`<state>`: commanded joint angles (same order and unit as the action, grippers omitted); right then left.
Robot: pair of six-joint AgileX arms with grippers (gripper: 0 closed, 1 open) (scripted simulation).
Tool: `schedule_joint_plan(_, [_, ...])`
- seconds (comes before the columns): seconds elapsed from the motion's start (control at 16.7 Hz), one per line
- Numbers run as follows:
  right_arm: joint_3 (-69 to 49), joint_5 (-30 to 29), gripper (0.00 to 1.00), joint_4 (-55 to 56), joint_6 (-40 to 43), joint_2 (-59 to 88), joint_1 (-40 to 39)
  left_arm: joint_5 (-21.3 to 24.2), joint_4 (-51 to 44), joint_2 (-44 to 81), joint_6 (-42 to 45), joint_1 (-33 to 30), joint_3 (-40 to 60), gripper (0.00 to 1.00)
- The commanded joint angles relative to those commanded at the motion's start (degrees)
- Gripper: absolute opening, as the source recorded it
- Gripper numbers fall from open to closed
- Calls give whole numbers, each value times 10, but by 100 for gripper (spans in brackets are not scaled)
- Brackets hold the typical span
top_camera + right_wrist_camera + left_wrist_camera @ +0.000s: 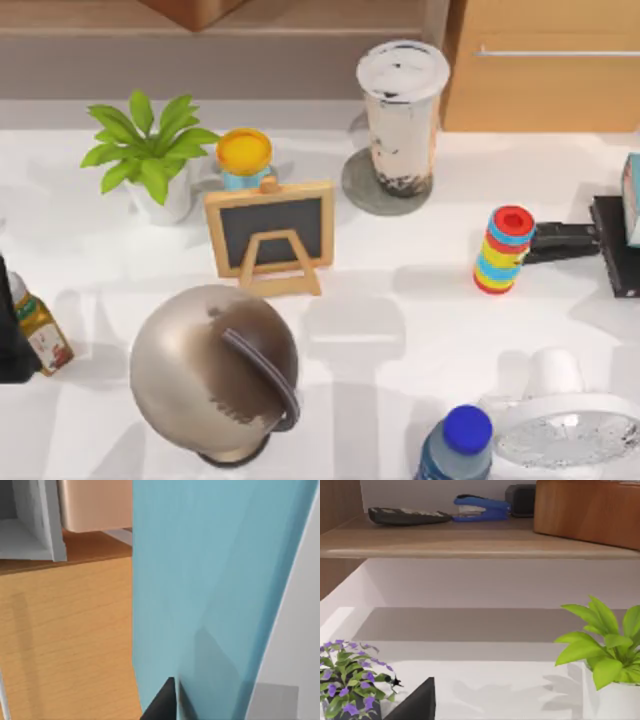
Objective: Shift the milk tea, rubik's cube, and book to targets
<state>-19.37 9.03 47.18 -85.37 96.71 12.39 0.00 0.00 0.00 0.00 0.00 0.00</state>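
The milk tea stands upright on the grey round disc at the rear centre of the table, so that item is judged already placed. The book shows as a teal sliver at the table's right edge, over the black slab, with a dark gripper-like part just to its left. In the right wrist view the teal cover looms very close, its long axis running steeply up and down, with a dark finger tip against its lower edge; the right arm is therefore the nearer one, judged engaged with the book. Whether that pincer is clamped or apart cannot be told. The left wrist view shows one dark finger beside a purple-flowered plant, facing a shelf; its state likewise cannot be told. The rubik's cube is not located. No legible brand or writing is found; the small chalkboard is blank.
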Motion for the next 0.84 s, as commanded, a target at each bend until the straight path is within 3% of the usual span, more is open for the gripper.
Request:
schedule_joint_plan(0.48, [0, 0, 98, 0, 0, 0, 0, 0, 0, 0, 0, 0, 0, 100])
schedule_joint_plan(0.84, [0, 0, 100, 0, 0, 0, 0, 0, 0, 0, 0, 0, 0, 100])
